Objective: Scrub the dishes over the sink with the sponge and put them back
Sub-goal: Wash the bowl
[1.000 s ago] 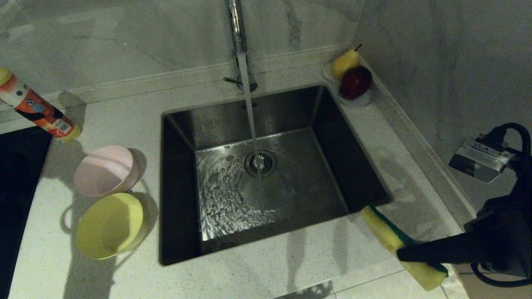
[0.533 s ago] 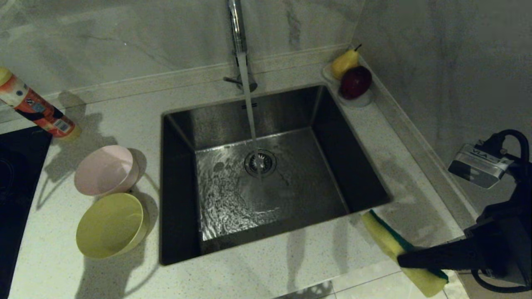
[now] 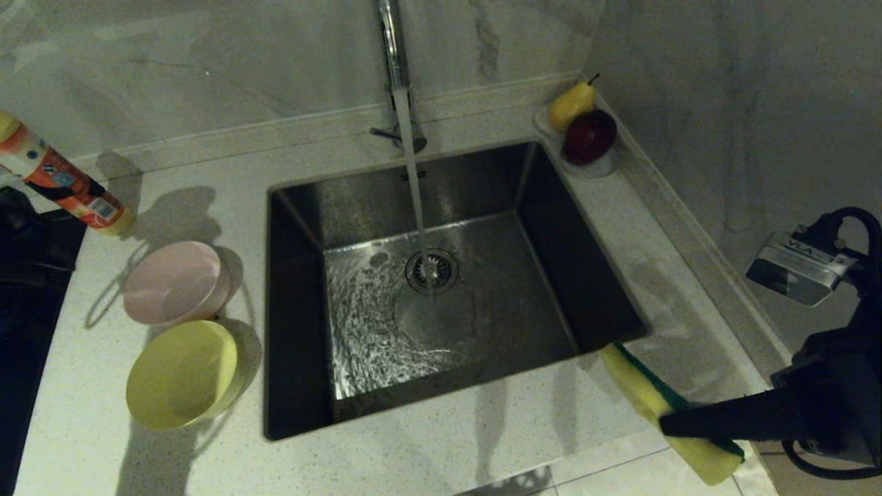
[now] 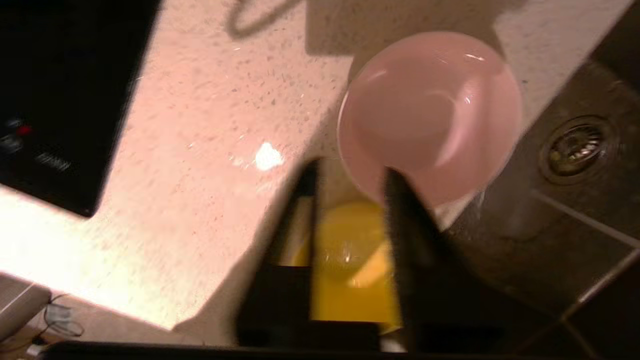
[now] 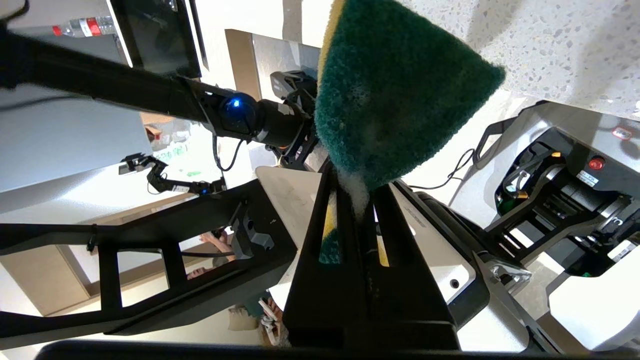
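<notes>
Jaws pinching spongy rectangular sponge [image 3: 661, 406]

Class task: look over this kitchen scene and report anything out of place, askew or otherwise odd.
The tap is running into an empty sink, with no dish under it. The pink bowl and yellow bowl sit upright side by side on the counter. Only two bowls are in view.

Left pincer [image 4: 350, 172] parted above yellow bowl [image 4: 350, 260], pink bowl [image 4: 430, 115] beside.
</notes>
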Controlling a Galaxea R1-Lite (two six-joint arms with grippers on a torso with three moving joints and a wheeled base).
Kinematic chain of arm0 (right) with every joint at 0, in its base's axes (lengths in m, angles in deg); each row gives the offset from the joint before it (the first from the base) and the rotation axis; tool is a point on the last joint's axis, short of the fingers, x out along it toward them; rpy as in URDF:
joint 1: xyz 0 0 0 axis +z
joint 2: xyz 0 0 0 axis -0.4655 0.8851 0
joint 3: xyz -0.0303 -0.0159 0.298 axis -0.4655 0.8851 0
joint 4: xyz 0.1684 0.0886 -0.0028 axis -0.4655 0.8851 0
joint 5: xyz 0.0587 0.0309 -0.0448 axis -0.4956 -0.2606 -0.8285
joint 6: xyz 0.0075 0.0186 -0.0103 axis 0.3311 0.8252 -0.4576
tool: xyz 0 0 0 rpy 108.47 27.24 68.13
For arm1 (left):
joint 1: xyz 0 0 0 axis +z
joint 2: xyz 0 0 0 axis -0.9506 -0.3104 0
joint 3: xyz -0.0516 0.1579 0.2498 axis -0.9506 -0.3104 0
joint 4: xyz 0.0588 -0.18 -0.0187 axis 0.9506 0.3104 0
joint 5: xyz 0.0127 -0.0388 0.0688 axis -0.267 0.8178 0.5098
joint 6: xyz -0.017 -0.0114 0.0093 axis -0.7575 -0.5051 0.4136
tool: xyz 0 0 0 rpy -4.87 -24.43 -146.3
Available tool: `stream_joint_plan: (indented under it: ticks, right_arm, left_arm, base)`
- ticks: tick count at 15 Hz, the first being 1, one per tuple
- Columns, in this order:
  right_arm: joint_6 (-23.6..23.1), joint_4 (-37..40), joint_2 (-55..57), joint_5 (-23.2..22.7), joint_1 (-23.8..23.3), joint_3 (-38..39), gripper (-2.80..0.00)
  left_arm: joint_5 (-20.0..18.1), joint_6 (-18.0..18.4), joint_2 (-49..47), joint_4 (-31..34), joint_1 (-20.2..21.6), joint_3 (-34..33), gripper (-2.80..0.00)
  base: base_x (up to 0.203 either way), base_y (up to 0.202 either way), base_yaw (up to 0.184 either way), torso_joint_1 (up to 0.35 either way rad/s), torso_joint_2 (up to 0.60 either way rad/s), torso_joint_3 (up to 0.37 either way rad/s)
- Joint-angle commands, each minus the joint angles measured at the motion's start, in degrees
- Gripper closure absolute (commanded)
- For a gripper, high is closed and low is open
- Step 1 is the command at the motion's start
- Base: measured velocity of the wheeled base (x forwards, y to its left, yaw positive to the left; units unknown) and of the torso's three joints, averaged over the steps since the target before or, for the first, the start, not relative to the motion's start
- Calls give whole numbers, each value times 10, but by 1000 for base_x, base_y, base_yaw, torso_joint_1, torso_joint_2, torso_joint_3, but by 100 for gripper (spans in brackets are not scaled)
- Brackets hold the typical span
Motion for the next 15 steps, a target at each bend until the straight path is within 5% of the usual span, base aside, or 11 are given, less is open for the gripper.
stream_joint_plan:
  ticks: [1, 15]
  right_arm:
    - [1, 1, 3, -2, 0, 1, 0]
    - [1, -10, 17, -2, 0, -1, 0]
  left_arm:
    - [-3, -9, -42, -6, -4, -4, -280]
    - [-2, -31, -107, -79, -5, -56, -280]
  base:
    - [0, 0, 0, 0, 0, 0]
    - [0, 0, 0, 0, 0, 0]
